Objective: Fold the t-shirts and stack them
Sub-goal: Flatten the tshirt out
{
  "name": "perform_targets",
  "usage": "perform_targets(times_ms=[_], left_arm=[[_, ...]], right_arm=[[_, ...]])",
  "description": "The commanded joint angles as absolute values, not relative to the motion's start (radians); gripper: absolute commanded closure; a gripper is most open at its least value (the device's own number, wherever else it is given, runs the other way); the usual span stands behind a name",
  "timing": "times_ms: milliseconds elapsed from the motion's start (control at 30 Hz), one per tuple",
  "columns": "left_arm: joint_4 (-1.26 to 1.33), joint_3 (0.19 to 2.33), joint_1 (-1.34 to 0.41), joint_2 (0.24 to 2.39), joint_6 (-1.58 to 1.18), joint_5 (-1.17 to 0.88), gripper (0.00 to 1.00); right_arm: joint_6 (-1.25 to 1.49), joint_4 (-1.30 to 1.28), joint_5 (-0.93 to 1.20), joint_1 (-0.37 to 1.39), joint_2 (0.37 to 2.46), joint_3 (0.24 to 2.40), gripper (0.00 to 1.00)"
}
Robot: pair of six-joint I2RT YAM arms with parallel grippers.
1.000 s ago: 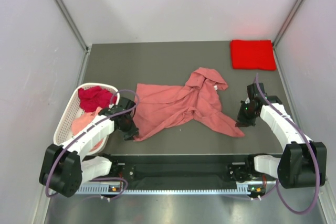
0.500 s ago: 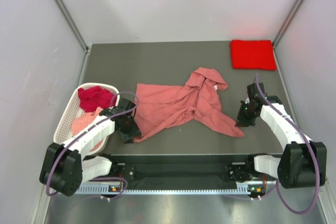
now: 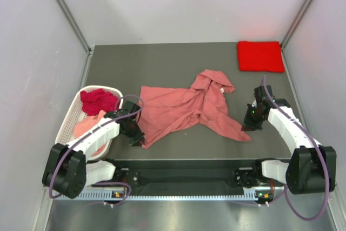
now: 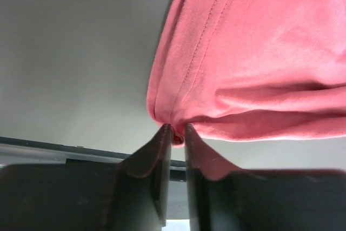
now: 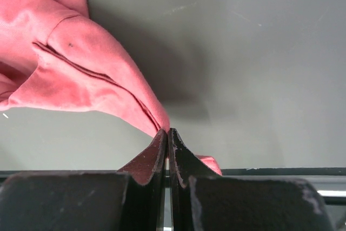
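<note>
On the tabletop [image 3: 162, 63], near its front edge, the left gripper [image 4: 175, 132] is slightly open around one lower corner and the right gripper [image 5: 167, 132] pinches the other lower corner of the crumpled salmon t-shirt [image 3: 181, 109] lying mid-table. Spreading appears to be the step in hand. Next, both likely must draw the cloth flat before folding and stacking it on the red t-shirt [image 3: 260, 56], far right.

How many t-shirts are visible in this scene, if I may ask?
4: bright red t-shirt folded at the far right corner; salmon pink t-shirt crumpled mid-table; dark crimson t-shirt and pale pink t-shirt in the white basket, which may hide more.
</note>
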State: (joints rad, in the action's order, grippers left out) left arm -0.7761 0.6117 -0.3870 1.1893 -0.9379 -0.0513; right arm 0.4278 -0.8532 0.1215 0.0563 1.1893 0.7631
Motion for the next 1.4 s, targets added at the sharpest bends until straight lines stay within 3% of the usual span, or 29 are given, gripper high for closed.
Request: perform_targets(times_ms=[0, 67, 200, 467, 933, 1067, 1167, 1233, 1367], left_arm=[[-0.787, 0.647, -0.387, 1.184, -0.953, -0.048, 0.73], [-0.805, 0.643, -0.387, 1.174, -0.971, -0.043, 0.6], [-0.801, 0.605, -0.388, 1.131, -1.017, -0.08, 0.51], [-0.765, 0.505, -0.388, 1.126, -1.101, -0.13, 0.54], [-0.796, 0.543, -0.388, 1.1, -1.124, 0.02, 0.57], [-0.753, 0.528, -0.388, 1.134, -1.12, 0.008, 0.66], [-0.732, 0.534, -0.388, 1.166, -1.105, 0.006, 0.81], [-0.729, 0.546, -0.388, 1.17, -1.092, 0.011, 1.0], [-0.778, 0.624, -0.388, 1.155, -1.049, 0.028, 1.0]], right_arm=[[0.423, -0.827, 0.141, 0.055, 1.193, 0.792, 1.0], [0.417, -0.827, 0.14, 0.057, 1.192, 0.788, 1.0], [0.41, -0.821, 0.138, 0.055, 1.192, 0.779, 1.0], [0.4, -0.818, 0.146, 0.055, 1.2, 0.778, 1.0], [0.4, -0.818, 0.15, 0.055, 1.19, 0.769, 1.0], [0.399, -0.816, 0.15, 0.054, 1.195, 0.77, 1.0], [0.399, -0.819, 0.15, 0.054, 1.193, 0.77, 1.0], [0.402, -0.824, 0.15, 0.054, 1.193, 0.776, 1.0], [0.405, -0.847, 0.117, 0.052, 1.196, 0.817, 1.0]])
